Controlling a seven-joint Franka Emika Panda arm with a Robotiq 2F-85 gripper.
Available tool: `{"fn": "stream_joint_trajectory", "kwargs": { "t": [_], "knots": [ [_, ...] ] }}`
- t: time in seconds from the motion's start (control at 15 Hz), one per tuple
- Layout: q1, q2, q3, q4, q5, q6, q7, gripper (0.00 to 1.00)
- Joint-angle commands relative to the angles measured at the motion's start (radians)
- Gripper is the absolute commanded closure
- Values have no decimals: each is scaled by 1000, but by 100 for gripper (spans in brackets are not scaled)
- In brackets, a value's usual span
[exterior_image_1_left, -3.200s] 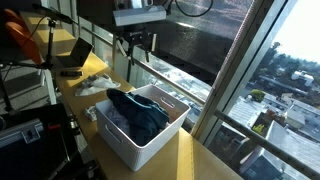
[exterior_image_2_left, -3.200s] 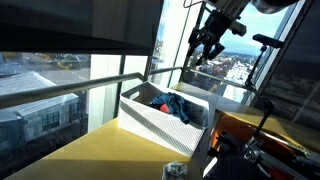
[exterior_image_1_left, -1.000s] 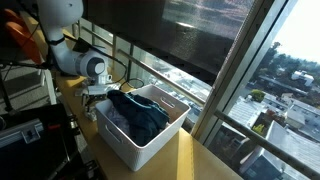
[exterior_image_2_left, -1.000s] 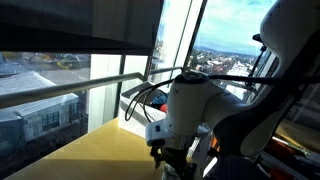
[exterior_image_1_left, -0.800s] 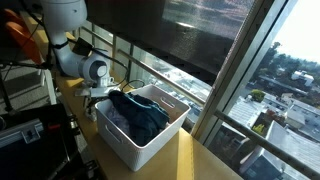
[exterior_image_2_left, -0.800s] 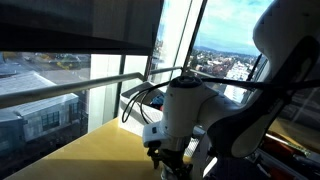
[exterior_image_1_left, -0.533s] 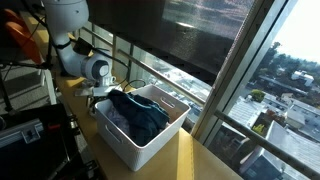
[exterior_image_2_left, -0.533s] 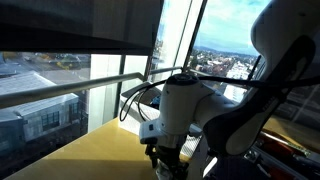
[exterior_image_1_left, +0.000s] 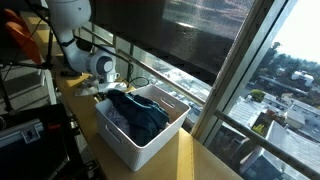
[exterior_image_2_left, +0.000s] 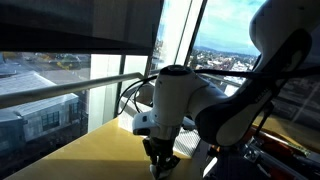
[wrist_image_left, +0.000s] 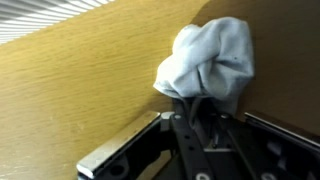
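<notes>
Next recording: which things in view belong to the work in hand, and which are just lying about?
In hand:
- light grey cloth, bunched up on the wooden table
- gripper, pinching the cloth's near edge

Lying about:
- white basket, beside the arm
- dark blue clothes, heaped inside the basket

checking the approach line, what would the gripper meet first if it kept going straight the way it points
Most likely the crumpled pale cloth, lying right before the gripper in the wrist view, with the wooden tabletop under it. Whether they touch is unclear.
</notes>
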Motion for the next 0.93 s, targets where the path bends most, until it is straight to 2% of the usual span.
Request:
{"fn": "stream_joint_trajectory", "kwargs": {
  "t": [0.0, 0.2, 0.47, 0.67, 0.87],
  "knots": [
    [-4, 1, 17, 35, -19, -33, -3, 100],
    [-1, -52, 37, 29, -13, -46, -6, 99],
    [-16, -196, 80, 30, 9, -63, -27, 99],
    [-37, -308, 70, 46, 14, -63, -36, 99],
    [-105, -401, 45, 55, 52, -81, -82, 99]
  ]
}}
